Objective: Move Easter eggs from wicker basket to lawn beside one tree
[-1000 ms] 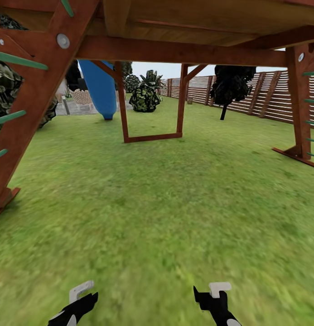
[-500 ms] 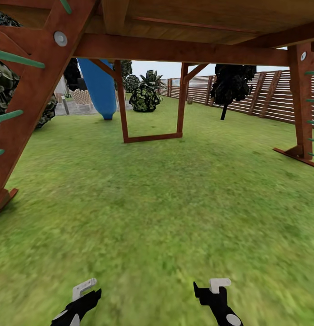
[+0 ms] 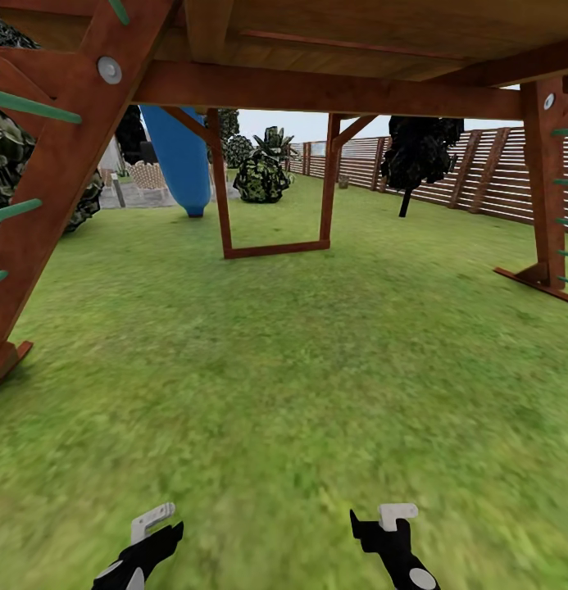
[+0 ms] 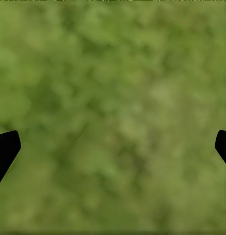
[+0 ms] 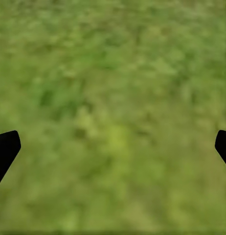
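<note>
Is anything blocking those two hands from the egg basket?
No basket or eggs are in sight to judge. Both hands, left and right, hang open over bare lawn under a wooden play frame.

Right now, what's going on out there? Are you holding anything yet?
Nothing is being handled. The robot stands on the lawn under a wooden play structure, with a blue slide ahead to the left and a slatted fence on the right. The left tool and right tool are held low over the grass, and both wrist views show the fingers spread wide with only grass between them. A dark-leaved tree stands by the fence.
</note>
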### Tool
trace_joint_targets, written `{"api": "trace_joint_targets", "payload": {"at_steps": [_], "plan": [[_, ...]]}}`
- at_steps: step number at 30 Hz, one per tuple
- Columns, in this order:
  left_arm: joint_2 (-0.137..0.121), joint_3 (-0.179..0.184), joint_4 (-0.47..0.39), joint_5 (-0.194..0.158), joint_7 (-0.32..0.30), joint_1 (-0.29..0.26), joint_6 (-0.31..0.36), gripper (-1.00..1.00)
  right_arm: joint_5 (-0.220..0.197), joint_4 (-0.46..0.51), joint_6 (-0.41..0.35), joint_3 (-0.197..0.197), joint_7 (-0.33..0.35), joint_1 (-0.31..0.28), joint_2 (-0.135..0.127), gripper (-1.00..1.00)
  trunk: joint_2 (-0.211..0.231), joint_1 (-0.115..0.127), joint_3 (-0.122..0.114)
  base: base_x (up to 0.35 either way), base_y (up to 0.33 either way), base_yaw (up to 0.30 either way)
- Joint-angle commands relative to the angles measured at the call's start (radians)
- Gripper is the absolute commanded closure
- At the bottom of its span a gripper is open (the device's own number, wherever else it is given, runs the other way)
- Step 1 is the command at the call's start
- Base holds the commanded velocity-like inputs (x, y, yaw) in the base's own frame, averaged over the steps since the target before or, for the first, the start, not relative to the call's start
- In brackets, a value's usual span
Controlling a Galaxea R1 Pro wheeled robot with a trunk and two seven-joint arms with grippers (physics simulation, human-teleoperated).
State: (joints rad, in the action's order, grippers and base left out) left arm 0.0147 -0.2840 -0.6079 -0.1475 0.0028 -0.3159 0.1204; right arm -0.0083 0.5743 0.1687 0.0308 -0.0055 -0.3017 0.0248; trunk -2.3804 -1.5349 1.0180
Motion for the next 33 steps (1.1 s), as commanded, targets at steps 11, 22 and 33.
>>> {"api": "trace_joint_targets", "payload": {"at_steps": [11, 22, 33], "plan": [[0.001, -0.003, -0.001, -0.011, 0.0, 0.0, 0.007, -1.0, -0.001, -0.001, 0.003, 0.001, -0.001, 0.0, 0.0, -1.0, 0.0, 0.0, 0.001, 0.0, 0.0, 0.0], [0.001, -0.003, -0.001, -0.012, 0.0, 0.0, 0.007, -1.0, -0.001, -0.001, 0.003, 0.001, -0.001, 0.0, 0.0, -1.0, 0.07, 0.039, -0.03, 0.0, 0.0, 0.0], [0.001, -0.004, -0.003, -0.011, 0.0, 0.0, 0.007, -1.0, -0.001, -0.001, 0.003, 0.0, -0.001, 0.0, 0.001, -1.0, 0.077, 0.042, -0.034, 0.0, 0.0, 0.0]]}}
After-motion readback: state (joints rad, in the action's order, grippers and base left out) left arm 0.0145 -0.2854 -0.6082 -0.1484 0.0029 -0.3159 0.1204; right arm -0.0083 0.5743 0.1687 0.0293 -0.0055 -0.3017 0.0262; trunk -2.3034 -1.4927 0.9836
